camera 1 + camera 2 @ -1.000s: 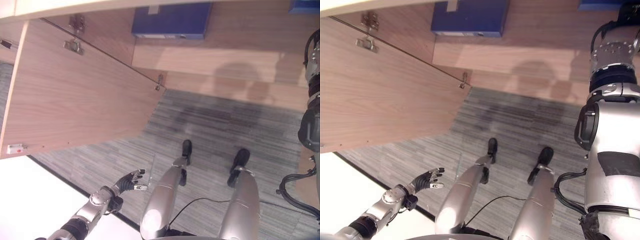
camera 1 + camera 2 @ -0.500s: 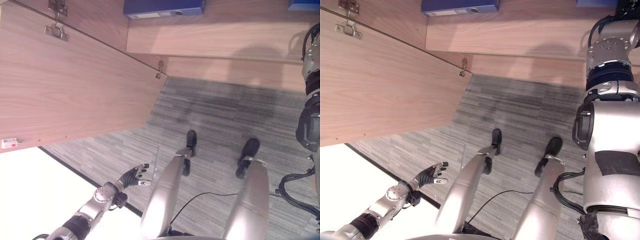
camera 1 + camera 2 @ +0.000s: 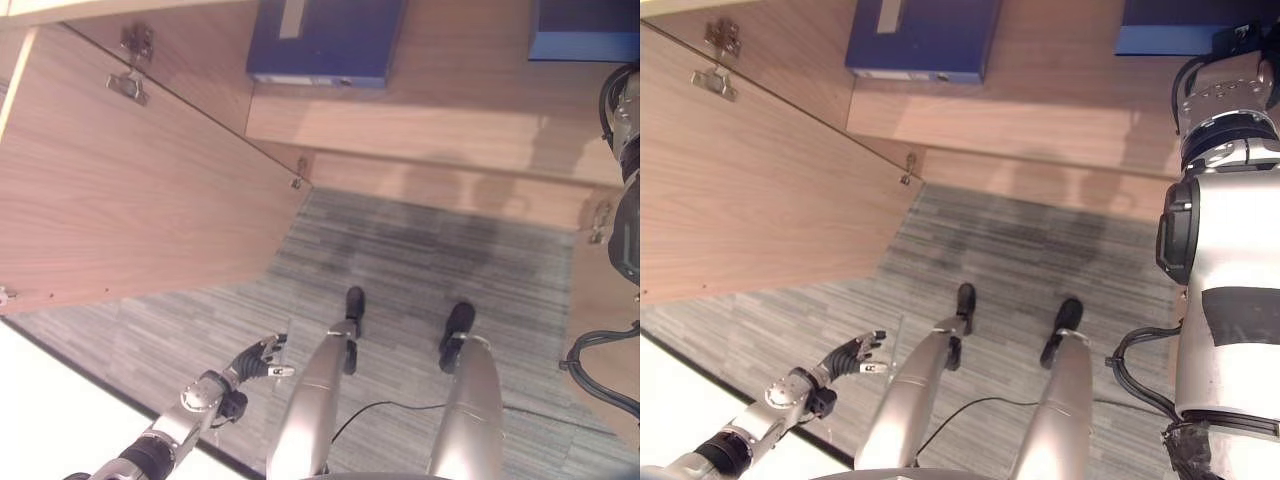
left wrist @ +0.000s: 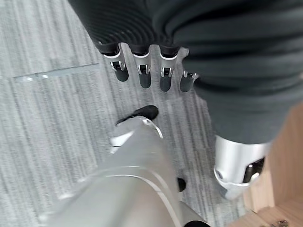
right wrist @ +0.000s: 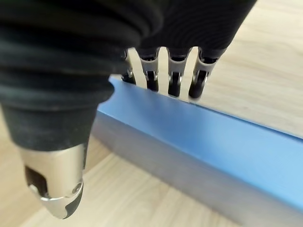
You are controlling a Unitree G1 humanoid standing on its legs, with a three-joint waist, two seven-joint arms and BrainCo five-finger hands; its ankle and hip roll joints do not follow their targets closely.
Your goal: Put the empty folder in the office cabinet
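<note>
The office cabinet of pale wood stands ahead of the robot, with its door swung wide open on the robot's left side, two metal hinges showing along the door's inner edge. On the cabinet's shelf lie two blue folders: one blue folder rests near the hinged side of the cabinet, close to the open door, and the second blue folder lies further along the same shelf, toward the cabinet's other side, well apart from the first. The right hand is up at that second folder; in its wrist view the folder shows as a long blue slab lying flat on the wooden shelf, with the straight fingers resting along its far upper edge and the thumb hanging apart on the near side of it, clear of the blue face, so the hand is uncurled and lies against the folder and does not clasp it. The left hand hangs low, well away from the cabinet and below the open door, over the grey striped carpet; its fingers are loosely extended side by side, slightly spread, holding nothing, with only carpet beneath them.
</note>
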